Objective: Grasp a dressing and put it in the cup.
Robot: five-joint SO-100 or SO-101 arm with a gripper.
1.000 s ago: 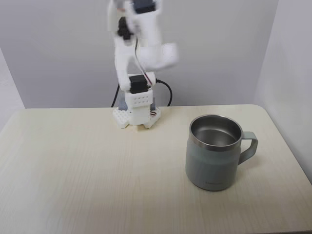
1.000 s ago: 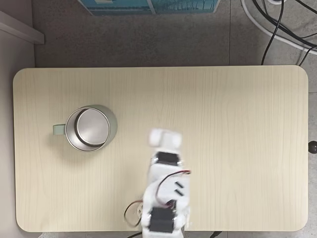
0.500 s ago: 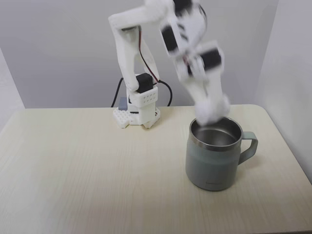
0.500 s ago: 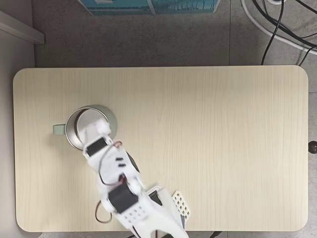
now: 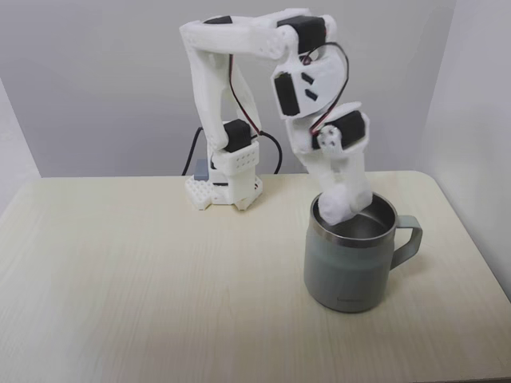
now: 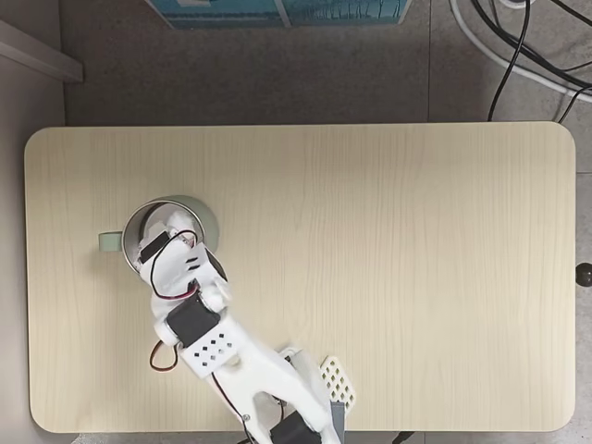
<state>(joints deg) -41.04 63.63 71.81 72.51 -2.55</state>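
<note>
claw (image 5: 339, 203): i have it pinching the dressing (image 5: 334, 208)
cup (image 5: 349, 267): dressing sits in its mouth, so a release drops inside

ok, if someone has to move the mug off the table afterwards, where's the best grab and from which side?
Probably the squared handle: it juts to the right of the cup in the front fixed view, clear of the gripper holding the dressing at the rim. Come from that open side; the body looks wide for the jaws.

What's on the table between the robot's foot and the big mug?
Nothing. In a fixed view, bare table lies between the arm's base and the cup.
</note>
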